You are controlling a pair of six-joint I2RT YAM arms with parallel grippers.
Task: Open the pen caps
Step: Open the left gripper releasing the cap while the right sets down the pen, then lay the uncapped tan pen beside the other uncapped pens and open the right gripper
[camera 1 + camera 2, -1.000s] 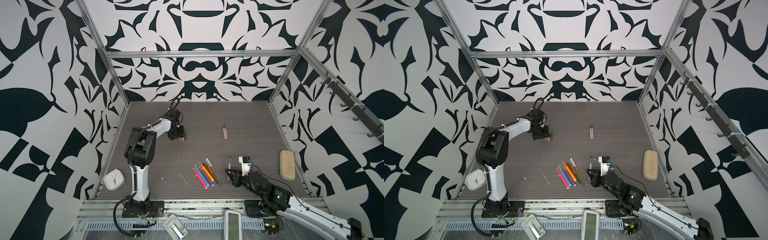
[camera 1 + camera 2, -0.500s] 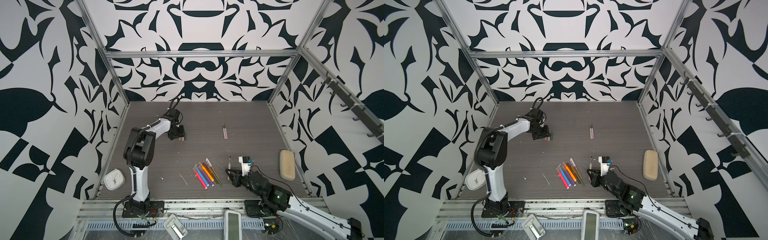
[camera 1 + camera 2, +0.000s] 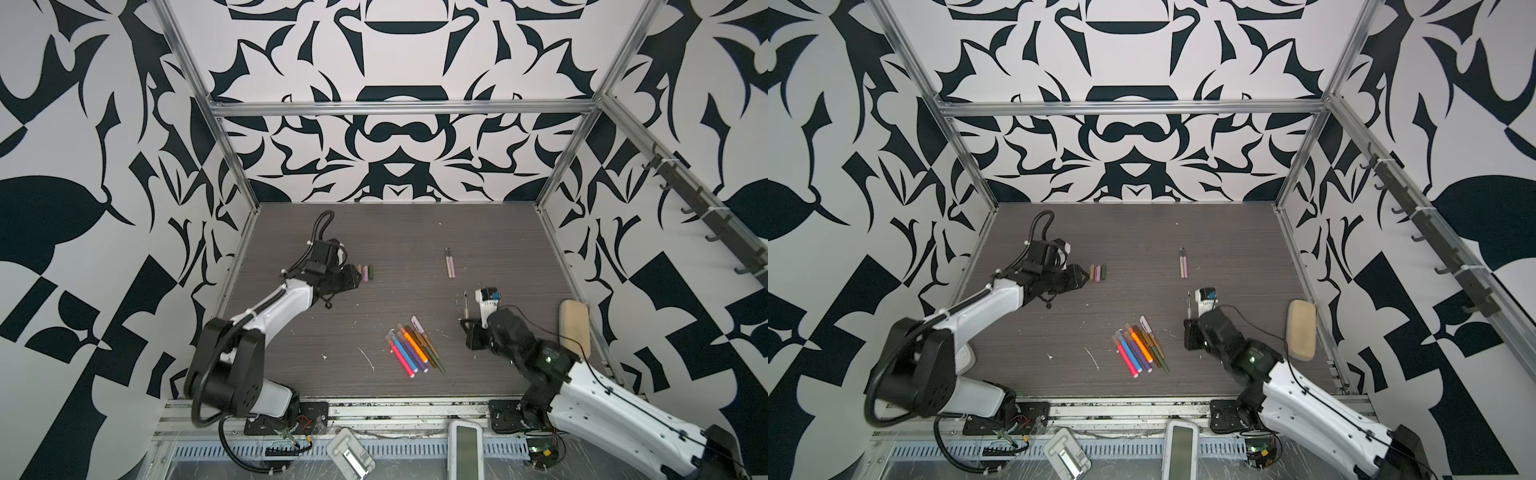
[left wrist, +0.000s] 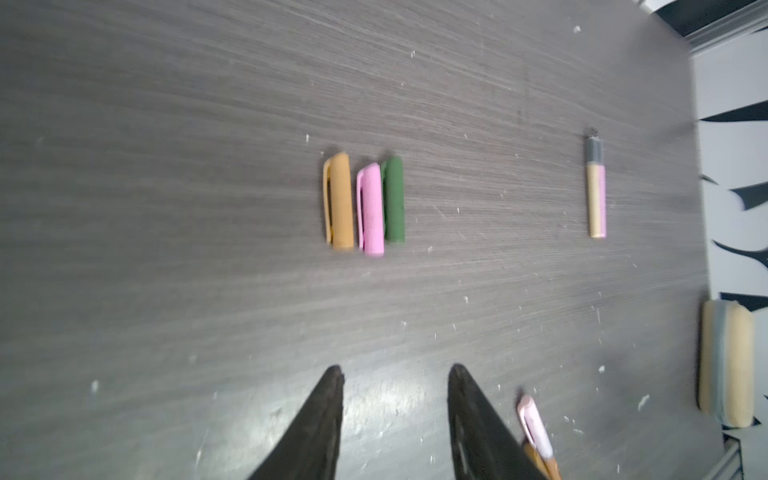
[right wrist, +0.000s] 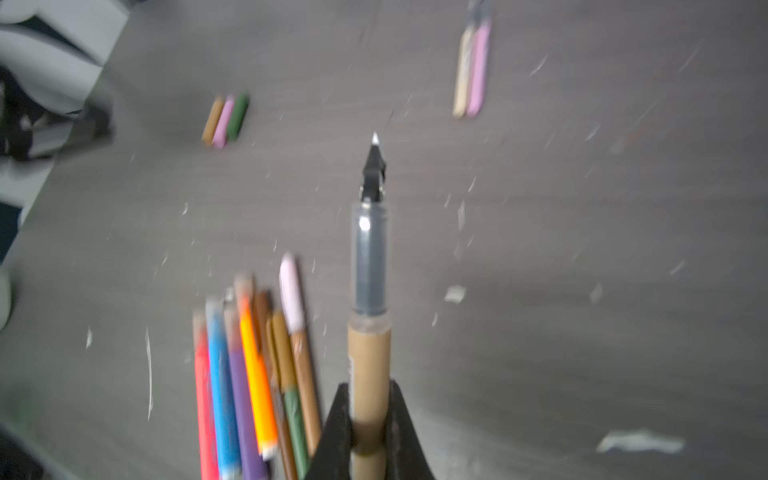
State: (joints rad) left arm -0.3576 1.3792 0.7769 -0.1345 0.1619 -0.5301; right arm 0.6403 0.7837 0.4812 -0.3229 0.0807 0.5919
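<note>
Lying mid-bench (image 3: 415, 232), the pen bundle (image 3: 413, 347) presumably waits for uncapping. Right of it, the right claw (image 5: 368, 388) clamps a tan pen (image 5: 369, 349), long axis and bared nib aimed at the back wall (image 3: 395, 145). Far left of the bundle, the left claw (image 4: 395, 368) gapes empty near three caps (image 4: 370, 208), parked parallel, likely to keep them clear.

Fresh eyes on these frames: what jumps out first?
The fan of bright pens lying near the front centre of the table grabs the eye first. Next comes the right end effector, clamped on an uncapped tan pen with its nib pointing away from it. Then three loose caps, tan, pink and green, lie side by side just ahead of the open, empty left end effector.
</note>
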